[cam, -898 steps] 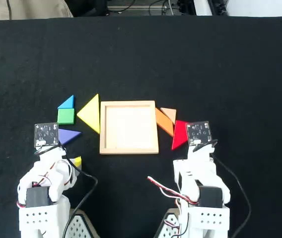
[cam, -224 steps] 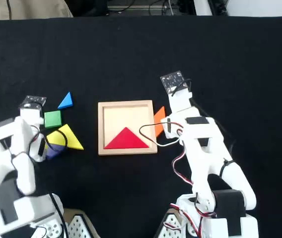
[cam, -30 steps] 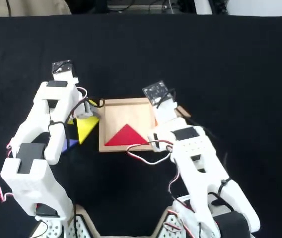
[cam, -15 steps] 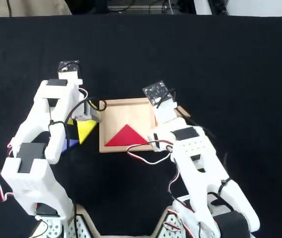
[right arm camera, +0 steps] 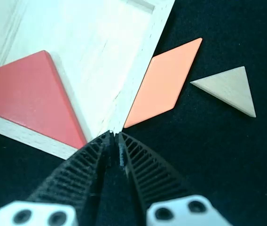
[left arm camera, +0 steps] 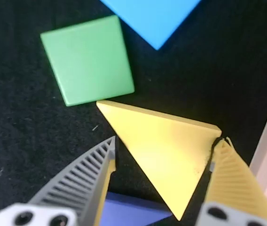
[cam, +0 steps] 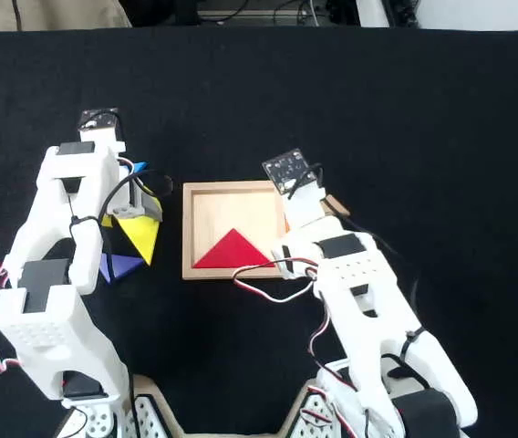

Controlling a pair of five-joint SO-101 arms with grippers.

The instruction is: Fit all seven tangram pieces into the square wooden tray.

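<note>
The left gripper (left arm camera: pixel 169 141) fingers (left arm camera: pixel 227 174) straddle the yellow triangle (left arm camera: pixel 157 136) on the tabletop, left of the centre-frame tray (cam: pixel 236 208), seemingly to join the red triangle (cam: pixel 232 251) inside. The right gripper (right arm camera: pixel 114 136) fingers (right arm camera: pixel 143 165), pinched together, rest against the tray's right rim, perhaps steadying it.

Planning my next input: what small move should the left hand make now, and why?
Probably close the fingers: the left hand straddles the yellow triangle with open fingers, outside the wooden tray, whose floor beside the red triangle is bare.
</note>
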